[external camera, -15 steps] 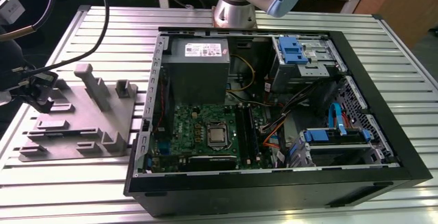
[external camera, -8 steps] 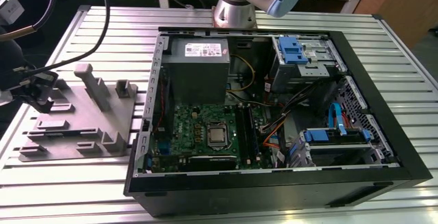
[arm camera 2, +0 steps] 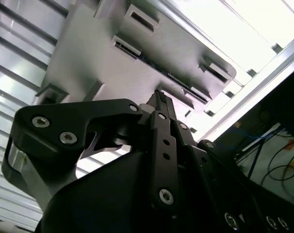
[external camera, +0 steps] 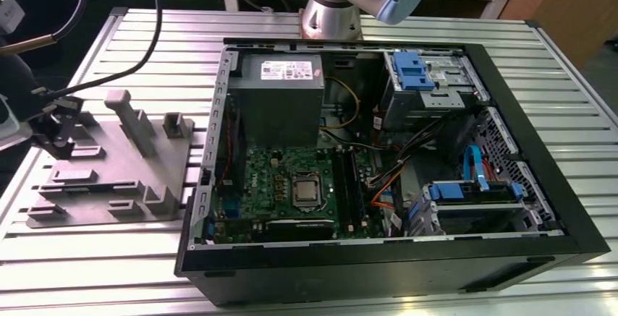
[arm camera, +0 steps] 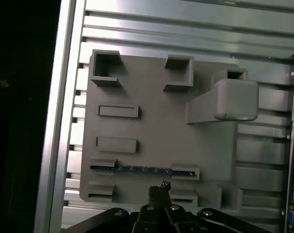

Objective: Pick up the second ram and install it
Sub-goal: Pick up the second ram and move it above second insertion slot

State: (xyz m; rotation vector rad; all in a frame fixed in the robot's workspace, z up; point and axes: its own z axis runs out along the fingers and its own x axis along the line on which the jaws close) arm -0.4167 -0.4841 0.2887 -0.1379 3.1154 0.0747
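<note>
The second ram [arm camera: 142,170], a thin blue-green stick, stands on edge in two slotted holders of the grey fixture plate [arm camera: 161,131]. In the second wrist view the ram [arm camera 2: 176,79] shows as a dark strip on the same plate. My gripper [arm camera: 159,186] hovers over the plate with its tips just beside the middle of the stick, not touching it. The fingers are shut together with nothing between them, as the second wrist view of the gripper [arm camera 2: 159,98] also shows. In the exterior view the gripper [external camera: 61,139] hangs over the far-left end of the fixture [external camera: 106,186].
An open black PC case [external camera: 386,258] lies at the exterior view's right, with the green motherboard [external camera: 289,178], its long black memory slots [external camera: 344,178], a grey power supply [external camera: 280,88] and blue drive brackets [external camera: 410,70]. Tall posts [external camera: 130,121] rise from the fixture. Cables hang near the gripper.
</note>
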